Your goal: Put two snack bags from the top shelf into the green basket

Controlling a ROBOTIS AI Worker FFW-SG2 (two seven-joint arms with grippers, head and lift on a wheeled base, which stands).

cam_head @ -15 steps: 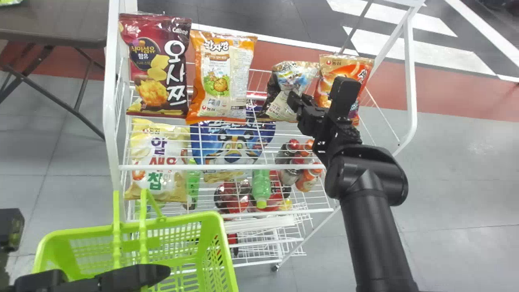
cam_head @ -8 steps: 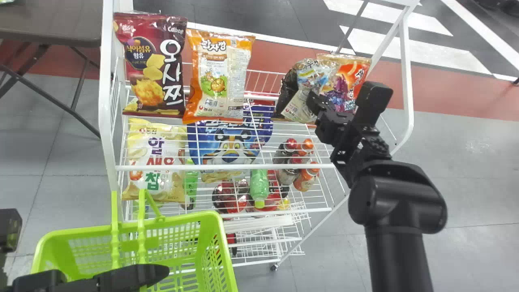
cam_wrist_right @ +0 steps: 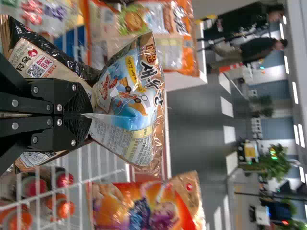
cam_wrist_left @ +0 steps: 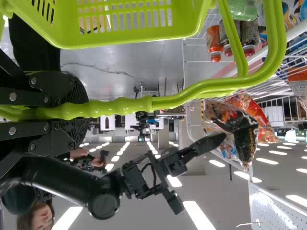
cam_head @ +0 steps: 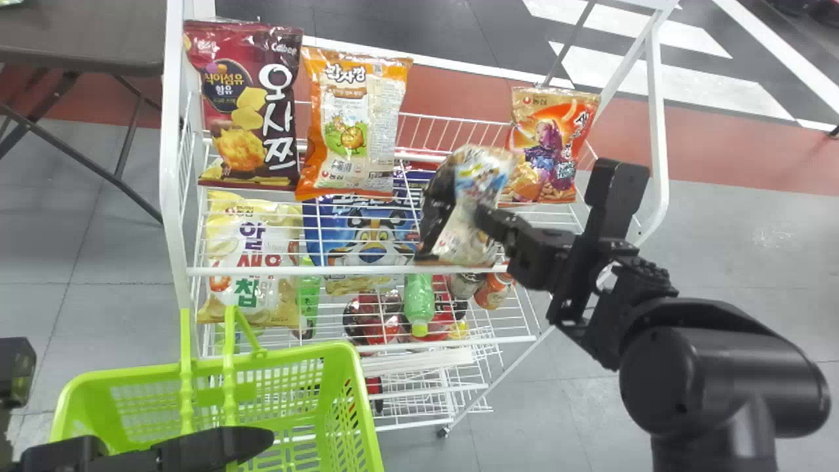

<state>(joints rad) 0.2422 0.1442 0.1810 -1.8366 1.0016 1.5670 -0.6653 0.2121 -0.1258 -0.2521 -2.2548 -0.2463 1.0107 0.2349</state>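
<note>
Right gripper (cam_wrist_right: 79, 115) grasps the crinkled snack bag (cam_wrist_right: 127, 96) at the top shelf's (cam_head: 354, 270) front. Left gripper (cam_wrist_left: 79, 111) clenches the green basket's (cam_head: 301, 352) handles (cam_wrist_left: 124, 106) — presumably steadying it for loading.

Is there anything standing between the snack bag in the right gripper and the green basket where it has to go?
Partly: the raised handles of the green basket, held in the left gripper, stand over the middle of its opening. Toward the opening's right side, nothing visible seems to block the snack bag.
</note>
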